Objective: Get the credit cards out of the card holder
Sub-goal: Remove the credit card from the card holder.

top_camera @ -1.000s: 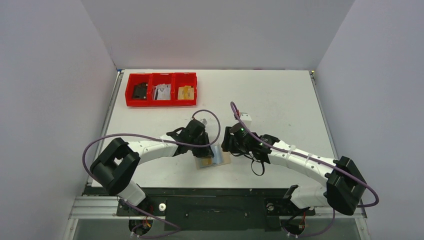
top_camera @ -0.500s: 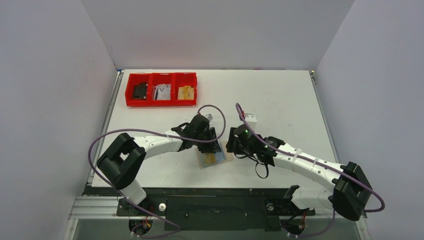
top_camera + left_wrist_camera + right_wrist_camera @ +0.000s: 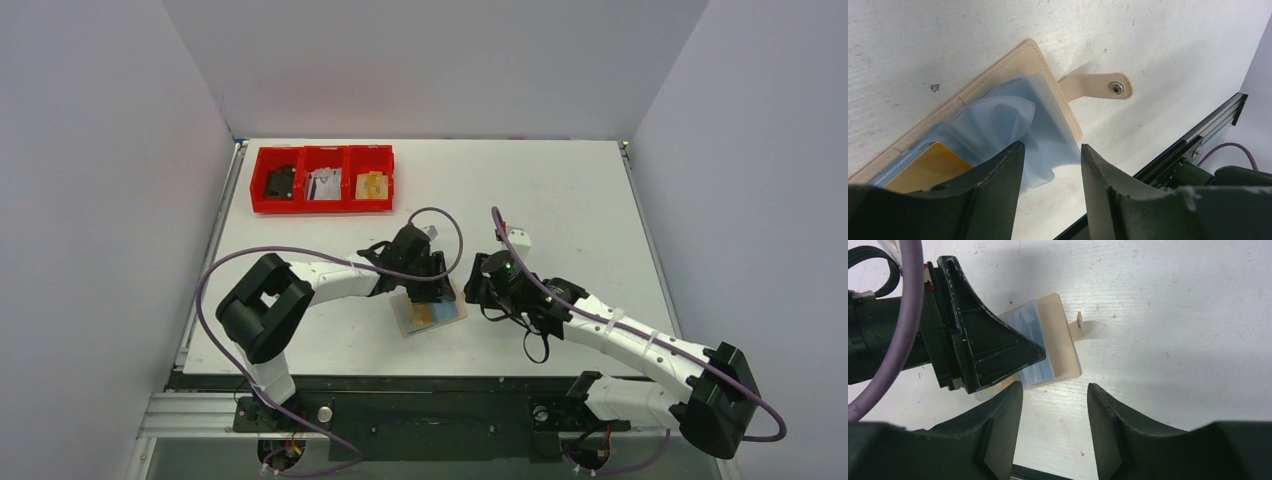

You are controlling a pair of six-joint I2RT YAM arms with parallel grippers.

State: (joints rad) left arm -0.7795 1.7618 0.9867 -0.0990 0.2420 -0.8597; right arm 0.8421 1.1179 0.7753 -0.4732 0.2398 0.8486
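The tan card holder (image 3: 452, 314) lies open and flat on the table near the front edge, its snap strap (image 3: 1098, 87) sticking out to one side. Pale blue plastic pockets (image 3: 1013, 120) lie rumpled on it, and a yellow credit card (image 3: 930, 167) shows in one pocket. My left gripper (image 3: 1050, 147) is open just above the pockets' free edge, gripping nothing. In the right wrist view its finger (image 3: 993, 347) covers part of the holder (image 3: 1063, 340). My right gripper (image 3: 1054, 386) hovers open beside the holder's near corner, over bare table.
A red three-compartment tray (image 3: 322, 207) with small items stands at the back left. The table's front edge and black rail (image 3: 1193, 135) run close to the card holder. Both arms' cables loop above the middle of the table.
My left gripper has opened and slid right along the holder, letting the blue pockets fall loose. The right arm has also shifted right, its jaws staying open.
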